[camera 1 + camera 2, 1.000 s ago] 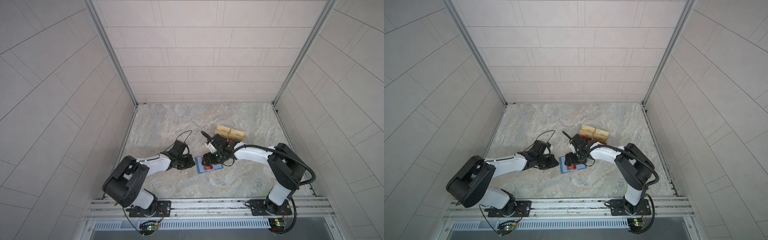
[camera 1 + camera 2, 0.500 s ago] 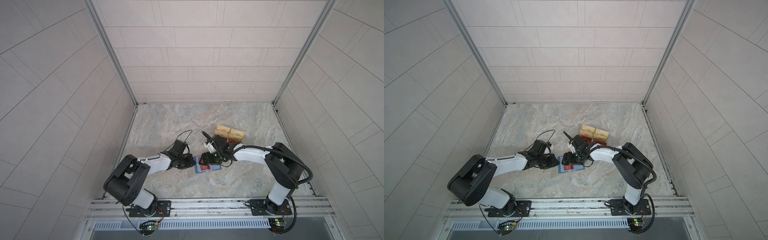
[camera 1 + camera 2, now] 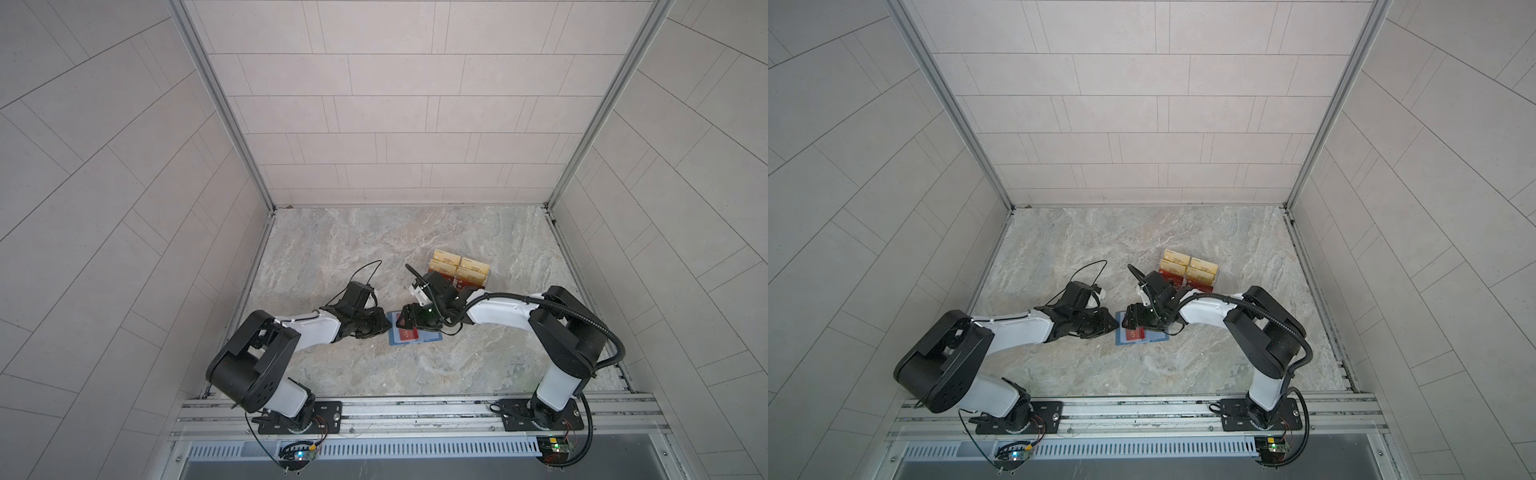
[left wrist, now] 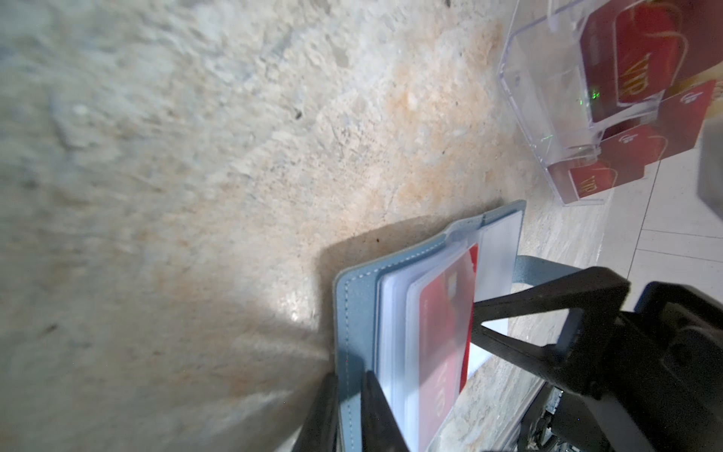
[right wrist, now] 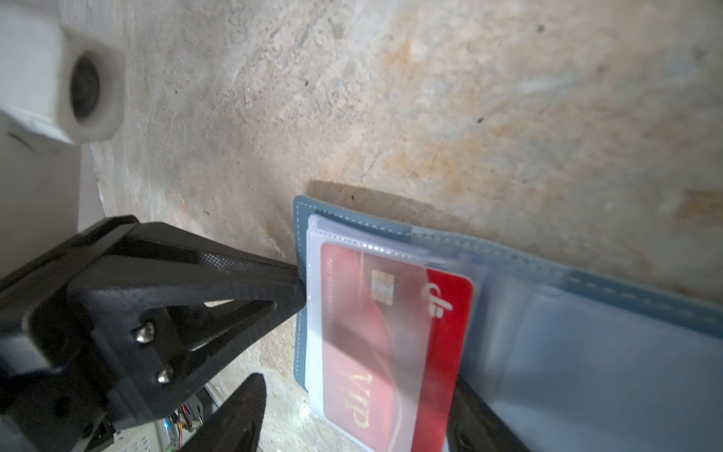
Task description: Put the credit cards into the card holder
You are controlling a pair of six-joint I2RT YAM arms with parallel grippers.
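Both top views show the card holder [image 3: 432, 337] lying open on the bench [image 3: 332, 249], nearer the front edge than the rear and about midway between the side edges. A credit card [image 3: 406, 333] shows on its left half. The left gripper [image 3: 386, 326] meets the holder's left edge. The right gripper [image 3: 404, 318] hangs over the card. Gold cards [image 3: 459, 270] stand behind, toward the right edge and apart from the holder.

Left wrist view: the left gripper [image 4: 348, 375] pinches the holder's blue cover [image 4: 354, 305], its fingers nearly together. The credit card [image 4: 442, 332] sits partly inside a clear sleeve with one end exposed, and one right-gripper finger [image 4: 547, 299] touches that end. A clear rack [image 4: 536, 101] holds red cards [image 4: 633, 66].

Right wrist view: the right gripper [image 5: 356, 387] is spread. One finger lies outside the cover's edge and clear of it, the other at the card's [image 5: 391, 332] exposed end, so nothing is clamped.
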